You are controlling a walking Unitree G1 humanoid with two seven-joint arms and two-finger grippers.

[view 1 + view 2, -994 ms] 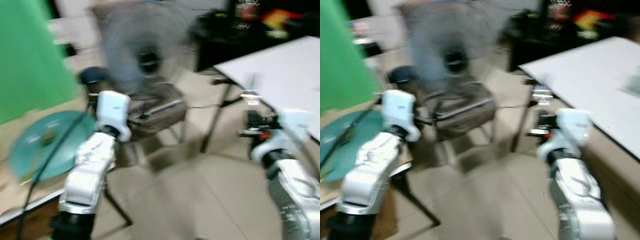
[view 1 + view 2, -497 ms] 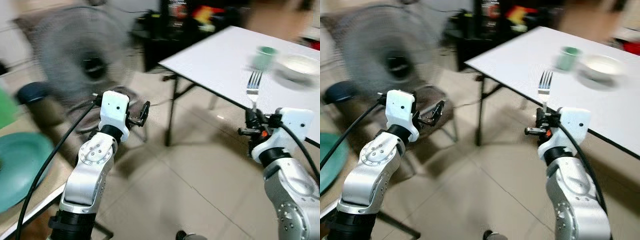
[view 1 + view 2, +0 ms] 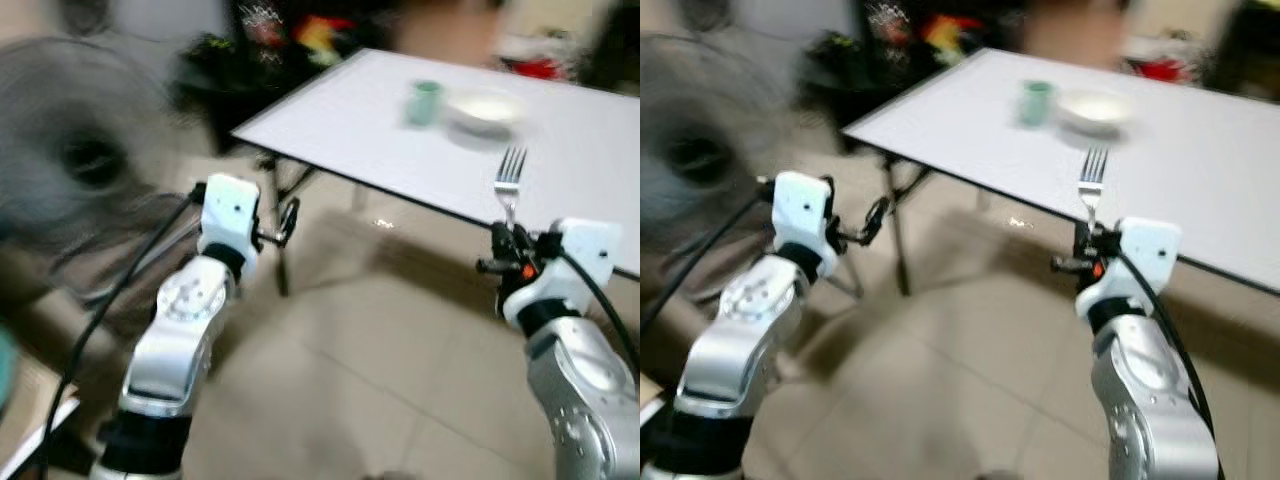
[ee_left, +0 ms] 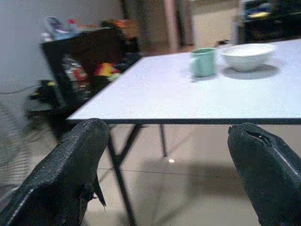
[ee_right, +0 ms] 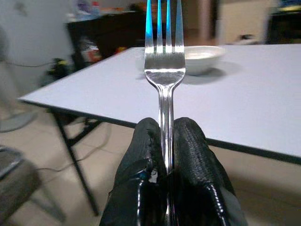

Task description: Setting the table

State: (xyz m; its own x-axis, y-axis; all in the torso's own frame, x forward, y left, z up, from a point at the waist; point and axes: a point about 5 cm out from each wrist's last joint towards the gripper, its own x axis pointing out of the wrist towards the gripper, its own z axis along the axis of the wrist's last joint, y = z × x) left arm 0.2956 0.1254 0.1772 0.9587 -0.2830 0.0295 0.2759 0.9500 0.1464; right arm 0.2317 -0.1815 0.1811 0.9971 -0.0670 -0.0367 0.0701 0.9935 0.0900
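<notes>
Fan (image 3: 70, 170) blurred; fork (image 5: 164, 61) tines' tips cropped.

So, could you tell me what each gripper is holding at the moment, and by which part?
The right gripper holds a fork upright by its handle, pinched between both fingers, tines up. The left gripper holds nothing; its fingers are spread open.

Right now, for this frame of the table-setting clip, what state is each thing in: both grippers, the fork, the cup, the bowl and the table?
right gripper: shut on the fork, short of the table edge
fork: held by its handle, tines pointing up
left gripper: open, holding nothing
green cup: upright on the table, beside the bowl
white bowl: upright on the table; contents cannot be made out
white table: fork not yet laid on it
</notes>
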